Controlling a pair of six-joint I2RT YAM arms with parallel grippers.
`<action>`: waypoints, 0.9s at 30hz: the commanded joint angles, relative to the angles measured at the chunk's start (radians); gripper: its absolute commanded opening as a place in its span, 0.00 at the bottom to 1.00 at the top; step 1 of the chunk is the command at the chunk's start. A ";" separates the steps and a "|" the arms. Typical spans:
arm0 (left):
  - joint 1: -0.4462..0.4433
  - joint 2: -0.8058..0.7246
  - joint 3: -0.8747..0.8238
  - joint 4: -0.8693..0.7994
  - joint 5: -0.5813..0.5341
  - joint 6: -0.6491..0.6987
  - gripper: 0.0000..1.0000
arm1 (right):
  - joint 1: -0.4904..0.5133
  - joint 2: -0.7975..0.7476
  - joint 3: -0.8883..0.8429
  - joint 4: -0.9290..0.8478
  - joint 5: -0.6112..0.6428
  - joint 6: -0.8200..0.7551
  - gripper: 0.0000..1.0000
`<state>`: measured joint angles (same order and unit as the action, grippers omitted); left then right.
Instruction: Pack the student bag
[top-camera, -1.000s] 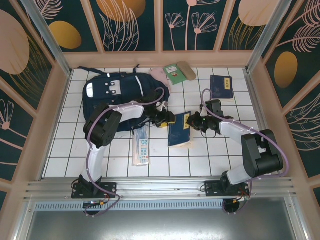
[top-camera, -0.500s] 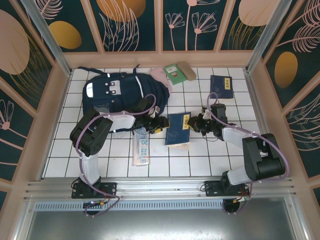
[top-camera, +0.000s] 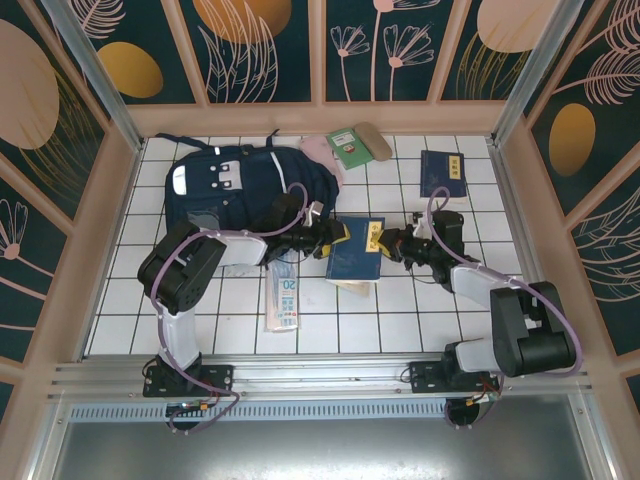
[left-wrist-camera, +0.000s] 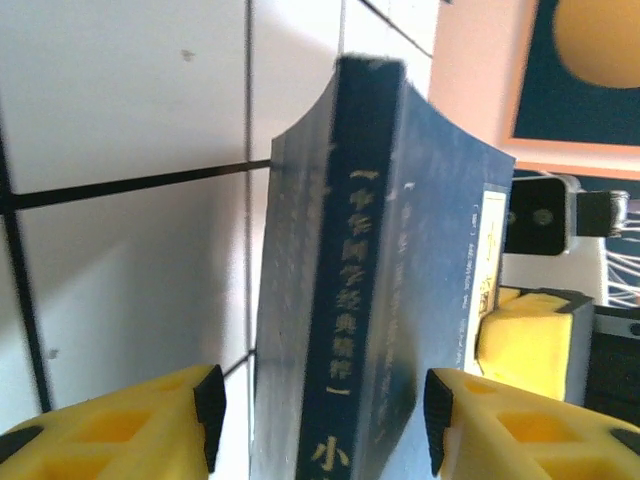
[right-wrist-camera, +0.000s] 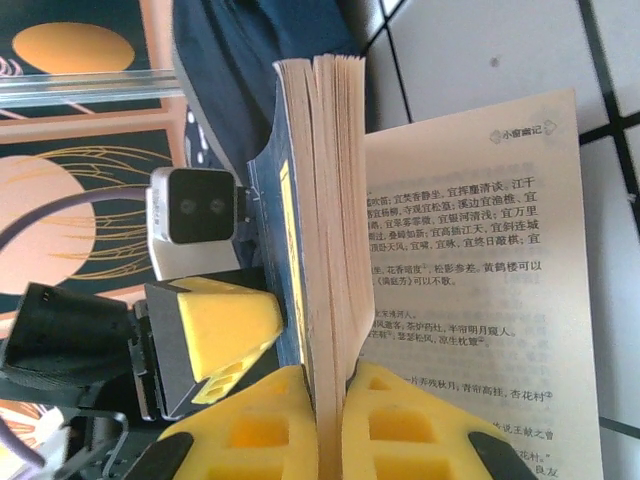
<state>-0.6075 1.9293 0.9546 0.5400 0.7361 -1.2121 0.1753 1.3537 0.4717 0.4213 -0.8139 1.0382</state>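
Just right of the student bag (top-camera: 245, 180), my left hand (top-camera: 335, 238) stands half open astride the navy book (top-camera: 355, 252), gripping nothing; my right hand (top-camera: 380, 240) clamps its pages.

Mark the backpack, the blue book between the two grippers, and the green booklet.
backpack (top-camera: 250, 185), top view, middle of its navy front.
blue book (top-camera: 355, 258), top view, centre of its cover.
green booklet (top-camera: 349, 148), top view, middle of its cover.
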 joint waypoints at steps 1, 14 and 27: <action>0.005 0.008 -0.060 0.278 0.047 -0.160 0.53 | 0.006 -0.022 0.001 0.057 -0.040 0.029 0.02; 0.006 -0.068 -0.067 0.196 0.032 -0.086 0.15 | 0.023 -0.030 0.013 0.014 -0.009 0.008 0.04; 0.037 -0.252 0.011 -0.146 -0.053 0.170 0.00 | 0.030 -0.183 0.222 -0.506 0.247 -0.311 0.67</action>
<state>-0.5781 1.7504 0.9062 0.5076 0.6964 -1.1721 0.1986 1.2285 0.6147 0.1127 -0.6930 0.8871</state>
